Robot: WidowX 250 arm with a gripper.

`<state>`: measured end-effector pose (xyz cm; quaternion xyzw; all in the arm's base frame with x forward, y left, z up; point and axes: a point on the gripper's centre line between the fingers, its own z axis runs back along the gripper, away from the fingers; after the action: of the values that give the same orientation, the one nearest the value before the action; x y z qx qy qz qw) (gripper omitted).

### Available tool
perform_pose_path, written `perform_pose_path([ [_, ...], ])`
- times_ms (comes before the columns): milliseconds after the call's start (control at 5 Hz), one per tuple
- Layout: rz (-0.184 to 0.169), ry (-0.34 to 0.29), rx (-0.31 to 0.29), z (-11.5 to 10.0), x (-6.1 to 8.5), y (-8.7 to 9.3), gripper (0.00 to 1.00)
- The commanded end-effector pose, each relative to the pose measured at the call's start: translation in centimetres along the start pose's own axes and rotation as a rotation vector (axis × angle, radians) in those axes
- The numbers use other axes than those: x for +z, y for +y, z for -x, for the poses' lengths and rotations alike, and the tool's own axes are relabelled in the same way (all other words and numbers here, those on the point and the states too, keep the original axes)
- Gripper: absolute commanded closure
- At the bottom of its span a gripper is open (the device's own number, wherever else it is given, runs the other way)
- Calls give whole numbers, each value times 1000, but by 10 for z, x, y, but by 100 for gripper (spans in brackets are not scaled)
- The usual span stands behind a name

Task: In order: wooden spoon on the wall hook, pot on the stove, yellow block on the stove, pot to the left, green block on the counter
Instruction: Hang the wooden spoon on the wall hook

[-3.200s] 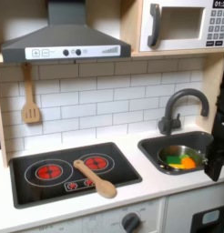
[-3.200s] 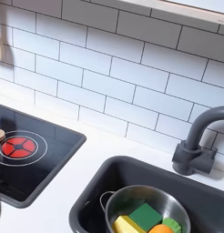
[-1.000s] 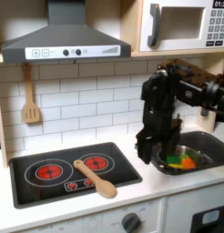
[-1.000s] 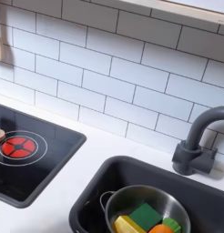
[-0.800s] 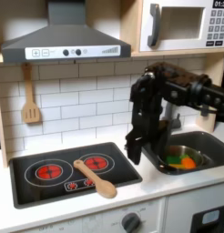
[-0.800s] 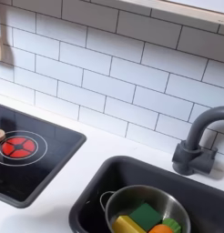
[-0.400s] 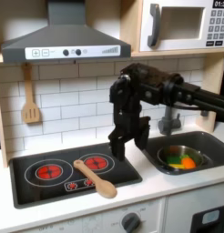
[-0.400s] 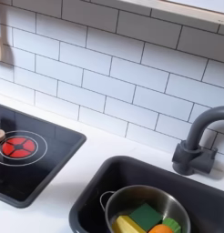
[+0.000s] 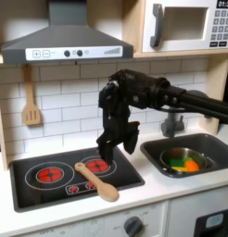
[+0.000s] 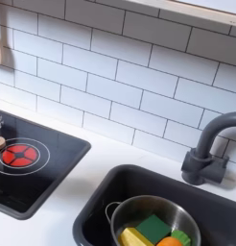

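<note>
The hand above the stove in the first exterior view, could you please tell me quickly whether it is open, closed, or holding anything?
Hand: above the wooden spoon on the stove, holding nothing; it is open.

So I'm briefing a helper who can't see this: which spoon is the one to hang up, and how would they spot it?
Find the black stove under the grey hood. The spoon lies flat on it, beside the red burner nearer the sink, bowl toward the counter edge. The other wooden utensil, slotted, already hangs on the tiles.
</note>
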<state>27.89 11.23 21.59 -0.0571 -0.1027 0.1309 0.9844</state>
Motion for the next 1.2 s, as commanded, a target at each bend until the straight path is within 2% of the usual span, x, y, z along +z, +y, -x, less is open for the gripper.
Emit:
perform_pose_path([
  [0, -78, 6, -53, -14, -20, 11, 0],
  [200, -78, 37, -44, -18, -41, 9, 0],
  [400, -85, 38, -26, -27, -52, 19, 0],
  [600, -114, 57, -13, -31, -68, 27, 0],
  [800, -130, 59, 7, -33, -78, 35, 0],
  [1000, -117, 67, -20, -36, -85, 29, 0],
])
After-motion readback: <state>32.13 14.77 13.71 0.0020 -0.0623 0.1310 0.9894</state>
